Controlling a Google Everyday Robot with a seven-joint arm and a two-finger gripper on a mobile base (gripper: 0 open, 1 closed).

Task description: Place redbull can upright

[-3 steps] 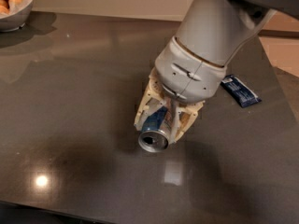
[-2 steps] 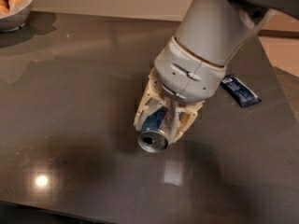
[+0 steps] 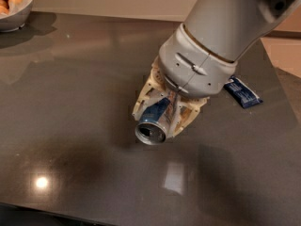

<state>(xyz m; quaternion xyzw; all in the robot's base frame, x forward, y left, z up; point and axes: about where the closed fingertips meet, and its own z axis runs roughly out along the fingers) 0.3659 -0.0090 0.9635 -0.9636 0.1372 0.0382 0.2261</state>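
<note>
The redbull can (image 3: pixel 154 121) is a slim blue-and-silver can. It is held tilted, nearly on its side, with its silver end facing the camera, above the middle of the dark table (image 3: pixel 70 126). My gripper (image 3: pixel 162 112) comes down from the upper right on a large grey arm. Its cream fingers (image 3: pixel 181 119) are shut on the can from both sides. The far part of the can is hidden by the gripper. The can is clear of the table.
A flat blue packet (image 3: pixel 242 92) lies on the table to the right, partly behind the arm. A bowl of round pale food (image 3: pixel 14 4) stands at the far left corner. The table's right edge runs past the packet.
The gripper and the can have shifted slightly, the can's open end now sitting a little higher; the grip on the can is unchanged.
</note>
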